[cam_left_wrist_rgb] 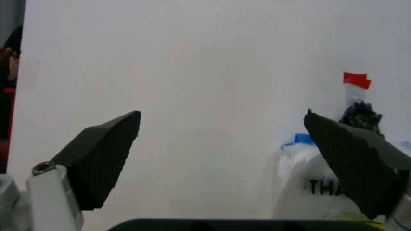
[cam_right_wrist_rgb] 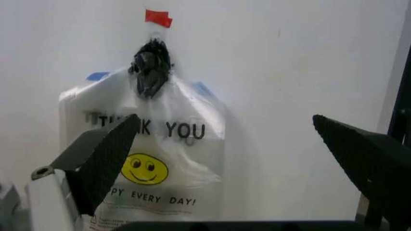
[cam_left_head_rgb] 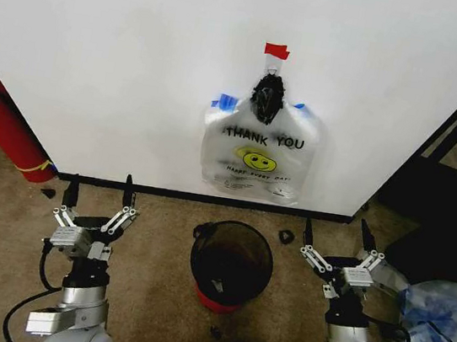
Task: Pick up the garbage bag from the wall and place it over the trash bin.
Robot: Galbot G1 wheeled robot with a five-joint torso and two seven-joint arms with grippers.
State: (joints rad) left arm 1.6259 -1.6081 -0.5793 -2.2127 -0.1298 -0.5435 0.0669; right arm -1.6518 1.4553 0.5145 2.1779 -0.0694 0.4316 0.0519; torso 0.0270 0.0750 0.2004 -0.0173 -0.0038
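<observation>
A small round black trash bin (cam_left_head_rgb: 231,261) with a red base stands on the brown carpet at lower centre of the head view, just in front of the black baseboard; its inside is dark and what it holds cannot be made out. Directly above it, in the upper middle of the frame, a white bag printed "THANK YOU" (cam_left_head_rgb: 253,159) with a yellow smiley hangs flat against the white wall (cam_left_head_rgb: 124,63), gathered at its top around a crumpled wad of black plastic (cam_left_head_rgb: 267,96) under a strip of red tape (cam_left_head_rgb: 276,51). Blue patches show at the bag's upper corners, and whether a second, clear bag hangs with it cannot be told. A heap of clear and blue plastic bags (cam_left_head_rgb: 437,324) lies on the floor at the lower right edge, and a red fire extinguisher (cam_left_head_rgb: 3,127) leans at the left edge. The left gripper (cam_left_head_rgb: 97,193) hangs at lower left, well above the floor and well apart from the bin, its fingers spread wide and holding nothing; the left wrist view shows its two dark pads (cam_left_wrist_rgb: 106,156) far apart with bare wall between them. The right gripper (cam_left_head_rgb: 337,233) sits at lower right, beside the bin but not touching it, likewise spread wide and empty; in the right wrist view its pads (cam_right_wrist_rgb: 106,154) frame the printed bag (cam_right_wrist_rgb: 157,159) on the wall beyond.
</observation>
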